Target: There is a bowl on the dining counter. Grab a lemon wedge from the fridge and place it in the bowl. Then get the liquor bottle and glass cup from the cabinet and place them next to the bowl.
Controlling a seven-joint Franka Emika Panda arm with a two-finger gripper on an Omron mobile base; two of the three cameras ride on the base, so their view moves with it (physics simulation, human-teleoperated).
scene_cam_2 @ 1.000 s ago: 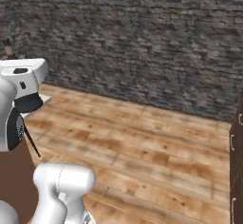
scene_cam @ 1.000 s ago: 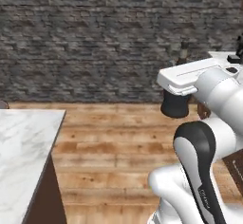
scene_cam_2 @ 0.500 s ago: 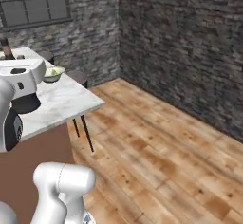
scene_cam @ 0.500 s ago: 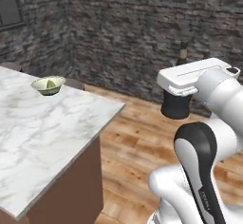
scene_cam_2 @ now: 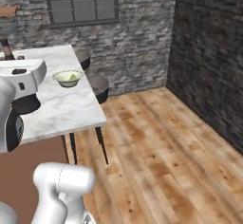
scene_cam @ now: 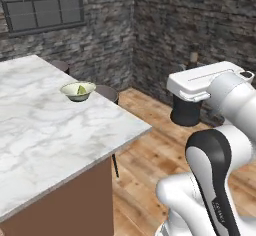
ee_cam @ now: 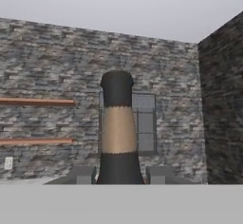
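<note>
The lemon wedge already lies in the bowl, which sits on the marble table well ahead and to the left of the hand, so the first part of the task looks done. In the hand view the liquor bottle rises straight up between the two grey fingertips, its dark neck and tan band blocking part of a window on the stone wall; judging by that, the hand is closed on the bottle and carrying it, and the delivery beside the bowl is not yet made. The glass cup is nowhere on the table near the bowl, so I judge that fetching it is left too. The bottle's body is cut off below the hand view's lower edge, and in the left base view the wrist covers nearly all of it, so the contact between fingers and glass cannot be made out directly
</note>
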